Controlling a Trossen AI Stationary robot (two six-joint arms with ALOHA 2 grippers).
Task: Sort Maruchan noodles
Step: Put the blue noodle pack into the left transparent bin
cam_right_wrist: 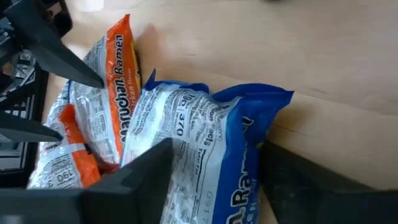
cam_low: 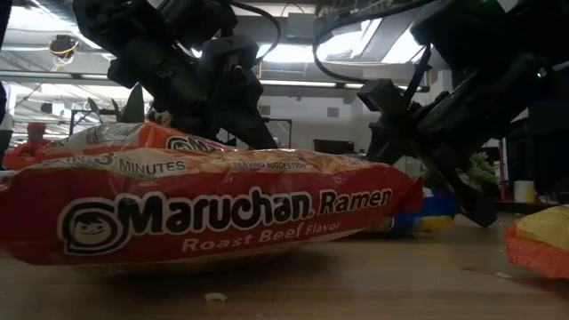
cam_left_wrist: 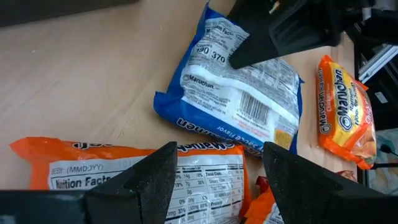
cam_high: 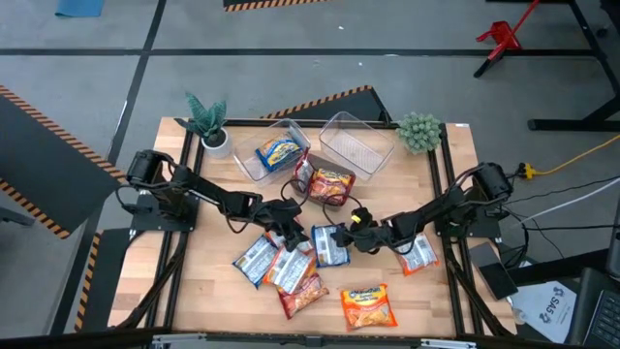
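Note:
Several Maruchan packets lie flat on the wooden table. A blue one (cam_high: 329,244) lies at the middle, orange ones (cam_high: 260,259) to its left, and a red one (cam_low: 222,209) nearest the low camera. Another blue-yellow packet (cam_high: 279,151) lies in a clear bin (cam_high: 254,167). My right gripper (cam_right_wrist: 208,165) is open, low over the blue packet (cam_right_wrist: 205,137), with one finger on either side of its end. My left gripper (cam_left_wrist: 217,165) is open just above an orange packet (cam_left_wrist: 124,171), which lies back side up. My right gripper comes down slanting from the table's right over one end of the blue packet (cam_right_wrist: 242,124), which fills the gap between the open fingers (cam_right_wrist: 140,180). The packet lies flat on the table. I cannot tell whether the fingers touch it.
An empty clear bin (cam_high: 356,143) stands at the far edge beside the filled one. Red packets stand in a third bin in front of the other two. Two small plants (cam_high: 207,121) (cam_high: 419,131) stand at the far corners. More packets lie near the front (cam_high: 368,305) and right (cam_high: 417,254).

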